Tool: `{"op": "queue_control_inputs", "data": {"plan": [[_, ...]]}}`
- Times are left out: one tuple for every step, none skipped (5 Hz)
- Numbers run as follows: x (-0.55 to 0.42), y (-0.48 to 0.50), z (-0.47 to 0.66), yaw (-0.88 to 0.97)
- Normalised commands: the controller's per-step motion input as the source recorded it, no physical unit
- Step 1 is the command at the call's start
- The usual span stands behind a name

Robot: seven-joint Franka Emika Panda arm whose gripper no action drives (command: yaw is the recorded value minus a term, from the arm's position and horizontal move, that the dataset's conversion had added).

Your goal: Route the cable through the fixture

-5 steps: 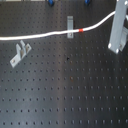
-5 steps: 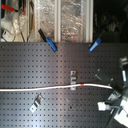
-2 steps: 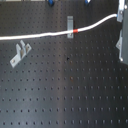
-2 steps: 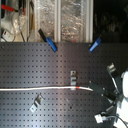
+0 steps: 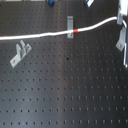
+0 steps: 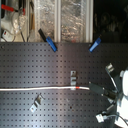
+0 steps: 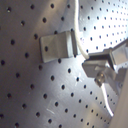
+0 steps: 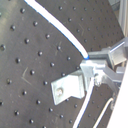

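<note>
Cable [image 5: 50,35] stretches across the perforated board [image 5: 65,90] from the first exterior view's left, red band [image 5: 75,31] beside a small bracket [image 5: 70,22], its right end clamped in the gripper [image 5: 120,24], fingers narrowed on it.

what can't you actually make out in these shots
- Gripper: too blurred in the second exterior view, cut by the right edge in the first exterior view; open or shut is clear only in the wrist views.
- Cable: left end runs off frame in both exterior views.
- Fixture: too small to tell whether the cable sits inside.
</note>
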Motion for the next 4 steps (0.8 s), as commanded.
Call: {"op": "queue_control_inputs", "data": {"plan": [[-0.137, 0.025, 0.14, -0.15], [-0.322, -0.019, 0.14, -0.20], [-0.407, -0.065, 0.08, -0.17], [-0.330, -0.118, 0.08, -0.14]]}}
